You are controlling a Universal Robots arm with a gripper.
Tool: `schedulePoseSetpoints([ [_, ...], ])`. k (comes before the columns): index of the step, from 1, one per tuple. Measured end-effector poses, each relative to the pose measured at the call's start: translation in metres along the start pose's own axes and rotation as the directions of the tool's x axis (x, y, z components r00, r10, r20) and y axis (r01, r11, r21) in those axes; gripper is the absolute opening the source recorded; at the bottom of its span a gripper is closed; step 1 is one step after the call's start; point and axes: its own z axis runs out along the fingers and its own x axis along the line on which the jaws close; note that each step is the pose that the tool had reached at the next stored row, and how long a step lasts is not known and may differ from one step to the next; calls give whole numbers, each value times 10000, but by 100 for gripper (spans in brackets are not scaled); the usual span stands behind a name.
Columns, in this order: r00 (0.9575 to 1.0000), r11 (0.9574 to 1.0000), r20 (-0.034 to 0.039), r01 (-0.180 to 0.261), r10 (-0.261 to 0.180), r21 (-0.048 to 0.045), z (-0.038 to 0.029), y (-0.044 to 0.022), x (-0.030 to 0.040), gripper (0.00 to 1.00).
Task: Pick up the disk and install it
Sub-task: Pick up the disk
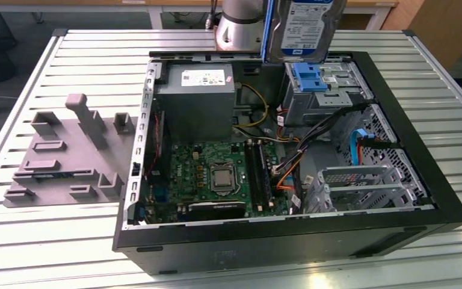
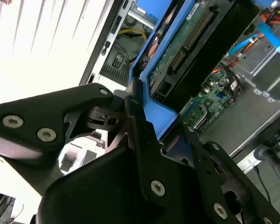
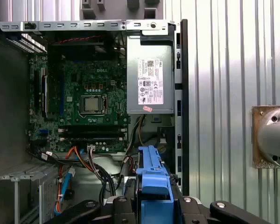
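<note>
1. I am holding the disk (image 1: 303, 27) in the gripper (image 2: 147, 119). The fingers (image 2: 139, 128) are closed nearly all the way, clamping the edge of its blue carrier, and the drive body is projecting out past the fingertips.
2. The disk is hanging in the air, standing on edge with its label showing in the exterior view. It is touching nothing but the fingers and sits clear of the computer case (image 1: 435, 198).
3. As I judge it, the pick-up is done and I am working the install step. The disk is not yet seated anywhere.
4. Below the fingertips, the drive bay (image 1: 327, 90) with a blue bracket (image 1: 307, 78) is lying nearest. The power supply (image 1: 195, 102) is lying just off to one side of the fingers, and the motherboard (image 1: 207, 174) is well beyond it.
5. A bundle of cables (image 1: 327, 129) is running close under the bay, within reach of the carrier's leading edge.
6. I am thinking the move ahead calls for squaring the carrier to the bay opening before any descent. It also calls for a slow, straight approach so the disk is not catching on the cables or the bay wall.
</note>
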Motion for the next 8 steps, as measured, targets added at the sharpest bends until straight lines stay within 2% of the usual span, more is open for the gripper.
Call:
schedulePoseSetpoints([
  [1, 10000, 10000, -2, 0, 0, -1, 3, 136, 4, 36],
  [2, 10000, 10000, -1, 1, -1, 0, 5, 191, 6, 36],
  [6, 10000, 10000, 0, 0, 0, 1, 9, 333, 12, 36],
  [7, 10000, 10000, -1, -1, 1, -3, 9, 361, 12, 36],
  [8, 10000, 10000, -2, 1, -1, 0, 9, 360, 12, 36],
])
